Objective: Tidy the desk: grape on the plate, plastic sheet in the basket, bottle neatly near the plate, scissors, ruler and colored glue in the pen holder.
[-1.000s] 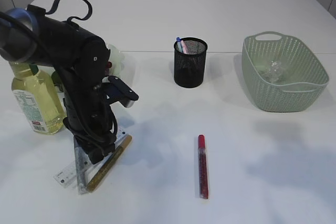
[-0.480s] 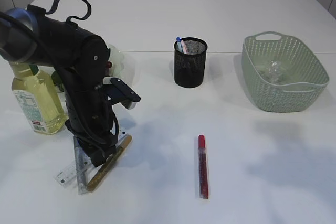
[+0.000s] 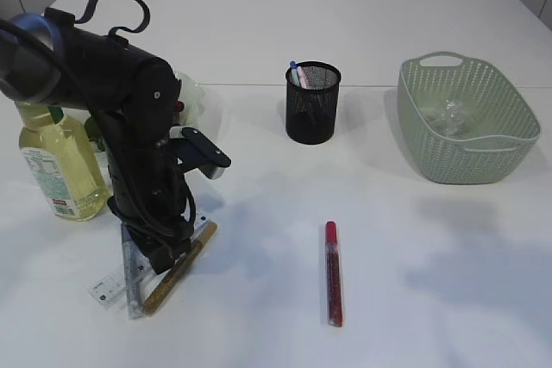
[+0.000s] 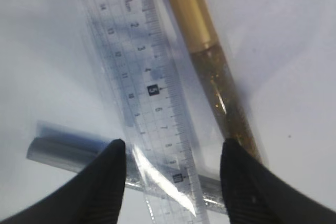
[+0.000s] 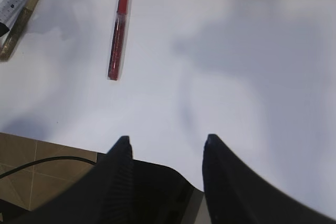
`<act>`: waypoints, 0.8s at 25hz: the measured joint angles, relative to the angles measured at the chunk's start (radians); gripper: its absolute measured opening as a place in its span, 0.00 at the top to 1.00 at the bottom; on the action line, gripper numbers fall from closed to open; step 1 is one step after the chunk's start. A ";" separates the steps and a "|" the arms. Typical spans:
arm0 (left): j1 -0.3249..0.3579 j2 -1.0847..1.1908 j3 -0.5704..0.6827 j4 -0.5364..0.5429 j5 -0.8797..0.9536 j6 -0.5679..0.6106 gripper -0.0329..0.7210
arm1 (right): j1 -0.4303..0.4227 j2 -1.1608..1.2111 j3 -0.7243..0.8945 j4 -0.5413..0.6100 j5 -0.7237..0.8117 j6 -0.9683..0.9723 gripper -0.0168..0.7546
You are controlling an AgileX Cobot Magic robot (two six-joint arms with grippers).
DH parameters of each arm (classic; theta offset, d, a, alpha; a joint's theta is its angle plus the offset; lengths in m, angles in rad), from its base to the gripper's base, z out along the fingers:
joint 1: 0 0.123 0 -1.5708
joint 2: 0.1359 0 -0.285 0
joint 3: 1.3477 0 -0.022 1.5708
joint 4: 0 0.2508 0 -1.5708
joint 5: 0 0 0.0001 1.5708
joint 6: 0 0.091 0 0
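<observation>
So the left tool (image 4: 170, 182) is parked right down over the clear ruler (image 4: 149, 93), fingers spread apart, one on each side of it, not pinching anything as far as I can see. The ruler lies flat on the tabletop (image 3: 414, 282); in the exterior view its long axis runs diagonally, from near-left up toward the arm. A gold glitter glue pen (image 4: 210, 72) lies just beside it, roughly parallel, cap end pointing away from the tool in the wrist view. A silvery glue pen (image 4: 63, 153) lies crosswise under the ruler's near end.

The red glue pen (image 3: 332, 273) lies alone mid-table, long axis near-to-far, cap at the far end.

The right tool (image 5: 165, 156) hangs over bare tabletop, fingers apart, holding nothing.
</observation>
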 joint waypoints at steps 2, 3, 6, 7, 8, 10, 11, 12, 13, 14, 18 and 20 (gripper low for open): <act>0.000 0.000 0.000 0.000 -0.004 0.000 0.40 | 0.000 0.000 0.000 0.000 0.000 0.000 0.51; 0.000 0.000 0.000 0.000 -0.004 0.000 0.40 | 0.000 0.000 0.000 0.000 0.000 0.000 0.51; 0.000 0.002 0.000 0.000 -0.006 0.000 0.40 | 0.000 0.000 0.000 0.000 0.000 0.000 0.51; 0.000 0.006 0.000 0.000 -0.008 0.000 0.40 | 0.000 0.000 0.000 0.000 0.000 0.000 0.51; 0.000 0.011 0.000 0.000 -0.010 0.000 0.40 | 0.000 0.000 0.000 0.000 0.000 0.000 0.51; 0.000 0.018 0.000 0.000 -0.012 0.000 0.40 | 0.000 0.000 0.000 0.000 0.000 0.000 0.51; 0.000 0.022 0.000 0.000 -0.015 0.000 0.40 | 0.000 0.000 0.000 0.000 0.000 0.000 0.51; 0.000 0.023 0.000 0.000 -0.017 0.000 0.40 | 0.000 0.000 0.000 0.000 0.000 0.000 0.51; 0.000 0.024 0.000 0.002 -0.022 0.000 0.40 | 0.000 0.000 0.000 0.000 0.000 0.000 0.51; 0.000 0.026 0.000 0.004 -0.024 0.000 0.40 | 0.000 0.000 0.000 0.000 0.000 0.000 0.51; 0.000 0.032 0.000 0.006 -0.029 0.000 0.40 | 0.000 0.000 0.000 0.000 0.000 0.000 0.51; 0.000 0.035 0.000 0.006 -0.030 0.000 0.40 | 0.000 0.000 0.000 0.000 0.000 0.000 0.51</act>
